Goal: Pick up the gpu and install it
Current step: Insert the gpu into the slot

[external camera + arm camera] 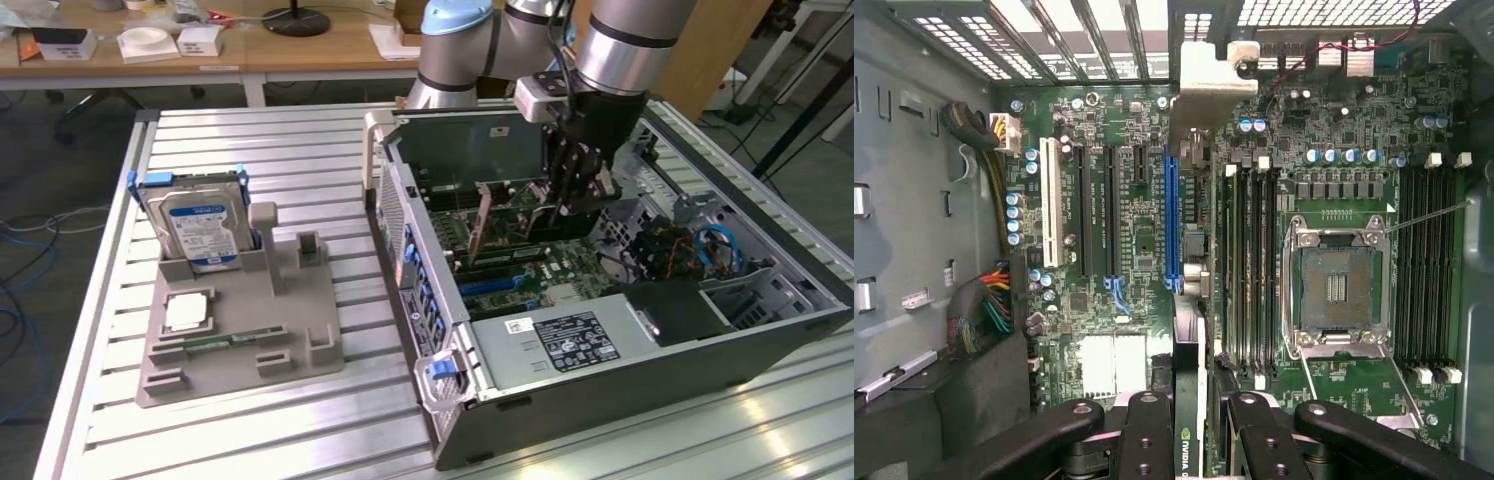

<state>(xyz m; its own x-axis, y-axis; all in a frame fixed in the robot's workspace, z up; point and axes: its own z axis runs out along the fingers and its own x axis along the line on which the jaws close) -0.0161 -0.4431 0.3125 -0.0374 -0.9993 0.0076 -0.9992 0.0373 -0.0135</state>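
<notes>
The gpu [1188,442], a thin card seen edge-on with a silver metal bracket at its far end, is clamped between the black fingers [1144,430] of the end effector [1194,425]. It stands on edge inside the open computer case [601,400], over the green motherboard [1124,260] and just beside its long blue slot [1172,220]. The case lies on a ribbed metal worktop [267,440]. Well apart, a grey moulded holder [254,330] carries a silver hard drive [200,225].

Slatted aluminium table [267,140] stood on grey floor [47,175]; blue cables [27,222] lay at the exterior view's left. Wooden desk [334,45] behind carried white boxes [147,42]. Glare showed on near slats.
</notes>
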